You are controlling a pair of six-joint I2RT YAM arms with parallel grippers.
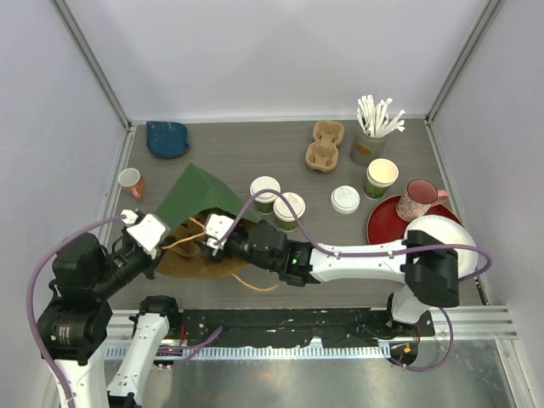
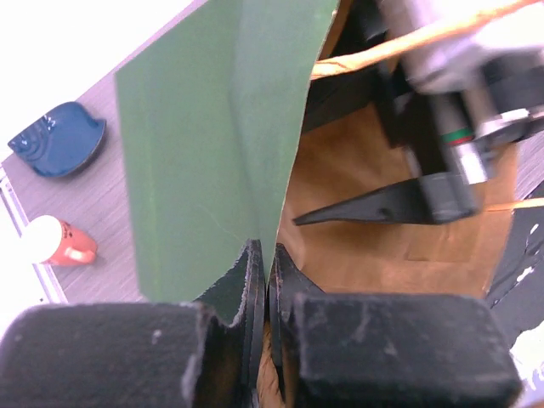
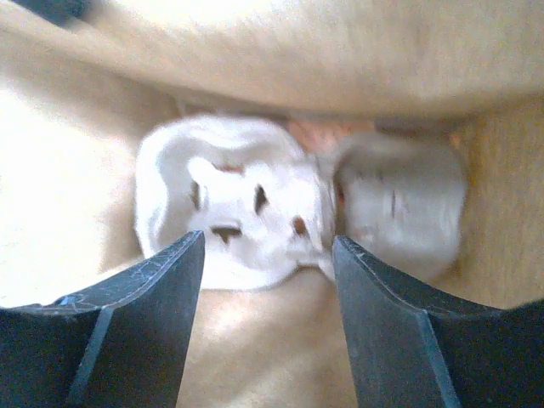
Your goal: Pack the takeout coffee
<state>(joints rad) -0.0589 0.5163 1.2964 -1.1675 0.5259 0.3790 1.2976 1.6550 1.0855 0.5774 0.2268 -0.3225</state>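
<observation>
Two small dark-green cups with white lids [image 1: 265, 193] [image 1: 289, 209] stand side by side mid-table, just right of a paper bag. The bag, green outside [image 1: 197, 197] and brown inside [image 2: 382, 246], stands upright. My left gripper [image 2: 268, 255] is shut on the bag's green edge [image 2: 212, 153] and holds the mouth up; it shows in the top view [image 1: 167, 241]. My right gripper [image 3: 268, 242] is open and empty inside the bag's mouth [image 1: 210, 240]. One of its fingers [image 2: 365, 208] shows in the left wrist view. A blurred white and grey shape [image 3: 238, 208] lies ahead of it.
A loose white lid [image 1: 345, 199], a stack of lidless green cups [image 1: 381, 178], a pink mug [image 1: 416, 200] on a red plate [image 1: 382, 228], a cardboard cup carrier [image 1: 324, 144] and a cup of straws [image 1: 372, 127] stand right. A blue dish [image 1: 167, 138] and a small red cup [image 1: 131, 181] stand left.
</observation>
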